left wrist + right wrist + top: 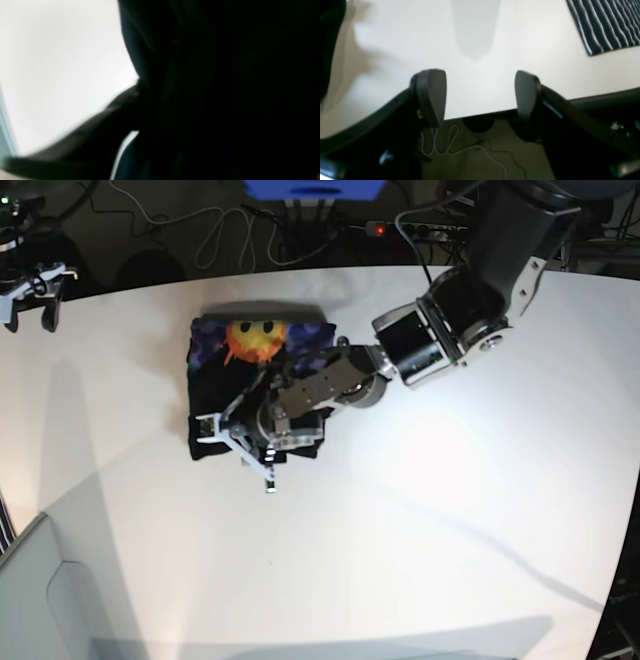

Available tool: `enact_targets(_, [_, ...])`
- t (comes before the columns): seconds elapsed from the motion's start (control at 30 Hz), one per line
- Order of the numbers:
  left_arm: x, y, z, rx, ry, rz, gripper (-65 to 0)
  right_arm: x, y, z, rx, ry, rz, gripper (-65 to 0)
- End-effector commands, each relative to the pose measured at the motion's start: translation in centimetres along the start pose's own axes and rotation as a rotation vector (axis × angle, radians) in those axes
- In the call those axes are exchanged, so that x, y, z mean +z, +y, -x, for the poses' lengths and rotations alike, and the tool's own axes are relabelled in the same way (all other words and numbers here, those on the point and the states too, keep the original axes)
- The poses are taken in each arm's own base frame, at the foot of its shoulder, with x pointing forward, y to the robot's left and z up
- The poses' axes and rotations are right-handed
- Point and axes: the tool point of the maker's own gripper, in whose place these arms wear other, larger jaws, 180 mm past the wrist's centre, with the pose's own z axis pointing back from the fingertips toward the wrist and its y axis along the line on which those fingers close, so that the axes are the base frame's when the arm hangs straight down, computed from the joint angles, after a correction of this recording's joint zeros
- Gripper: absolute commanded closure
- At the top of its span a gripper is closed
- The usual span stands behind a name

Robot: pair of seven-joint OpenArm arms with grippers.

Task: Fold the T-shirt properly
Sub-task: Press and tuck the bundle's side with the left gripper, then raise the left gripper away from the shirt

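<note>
Lying folded, the T-shirt (255, 360) sits beneath the left gripper (240, 448).

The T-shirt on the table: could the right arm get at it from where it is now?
Probably, though not at once. The right gripper sits open and empty at the table's far corner, well apart from the folded T-shirt. Bare table lies between them, but the left gripper already hangs over the shirt's near edge.
</note>
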Motion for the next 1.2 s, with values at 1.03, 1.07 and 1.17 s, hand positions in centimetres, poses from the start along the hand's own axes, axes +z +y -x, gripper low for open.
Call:
enact_targets(1.03, [20.8,16.5,12.6,0.627,-0.256,-0.636,-43.4,-1.4,17.5,-9.0,0.082,-0.273,-0.443,-9.1])
enact_targets(1.07, [21.9,16.6,14.7,0.683,-0.244,-0.680,-43.4,-1.6,18.1,-9.6,0.095,-0.289,-0.464,-4.4])
enact_targets(1.17, [25.5,15.8,21.7,0.862,-0.190,-0.815,-43.4,-3.1,20.6,-10.6,0.123,-0.295,-0.552,-0.4])
